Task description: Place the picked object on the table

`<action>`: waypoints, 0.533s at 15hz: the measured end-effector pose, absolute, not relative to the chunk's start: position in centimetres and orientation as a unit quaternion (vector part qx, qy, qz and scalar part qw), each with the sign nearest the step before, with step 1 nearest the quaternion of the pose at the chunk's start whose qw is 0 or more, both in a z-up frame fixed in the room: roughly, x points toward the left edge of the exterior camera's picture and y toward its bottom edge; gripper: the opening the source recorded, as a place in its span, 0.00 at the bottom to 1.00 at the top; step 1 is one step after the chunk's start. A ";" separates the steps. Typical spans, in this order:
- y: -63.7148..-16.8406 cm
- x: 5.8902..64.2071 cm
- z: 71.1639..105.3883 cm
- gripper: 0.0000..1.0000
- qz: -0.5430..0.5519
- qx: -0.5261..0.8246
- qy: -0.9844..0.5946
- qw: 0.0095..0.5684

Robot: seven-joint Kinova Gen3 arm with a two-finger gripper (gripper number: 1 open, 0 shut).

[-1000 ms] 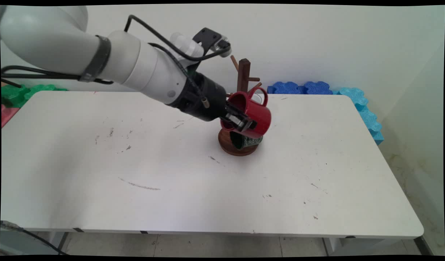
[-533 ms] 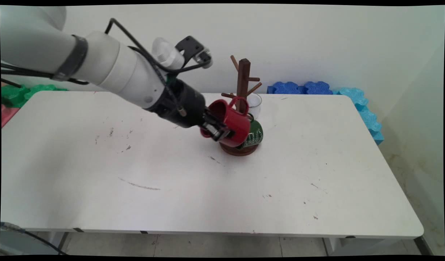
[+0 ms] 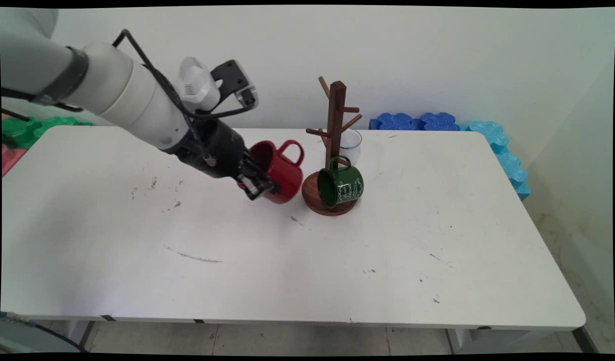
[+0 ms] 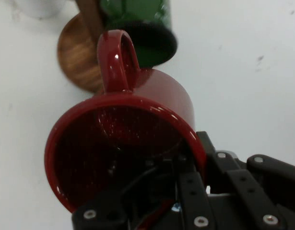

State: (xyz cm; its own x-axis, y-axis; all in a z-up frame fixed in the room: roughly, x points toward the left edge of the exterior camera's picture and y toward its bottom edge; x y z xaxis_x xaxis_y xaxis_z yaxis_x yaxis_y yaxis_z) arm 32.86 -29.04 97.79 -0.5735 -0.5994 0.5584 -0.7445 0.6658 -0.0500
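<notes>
Gripper (image 3: pixel 261 186) in your main view is clamped on the rim of the red mug (image 3: pixel 278 171), held tilted above the table (image 3: pixel 187 260) with its mouth toward the arm and its handle up and to the right; the wooden mug tree (image 3: pixel 334 130) stands just right of it, apart, with the green mug (image 3: pixel 343 183) hanging low above its round base and a white mug behind. From your hand view, one finger sits inside the red mug (image 4: pixel 123 143) and one outside, handle pointing away toward the wooden base (image 4: pixel 77 57) and green mug (image 4: pixel 137 19) beyond
</notes>
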 end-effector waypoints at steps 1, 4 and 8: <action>-29.1 33.3 97.7 0.00 0.145 0.381 -0.879 0.249; -29.7 34.6 97.6 0.00 0.157 0.370 -0.887 0.228; -31.1 36.6 97.5 0.00 0.177 0.350 -0.898 0.198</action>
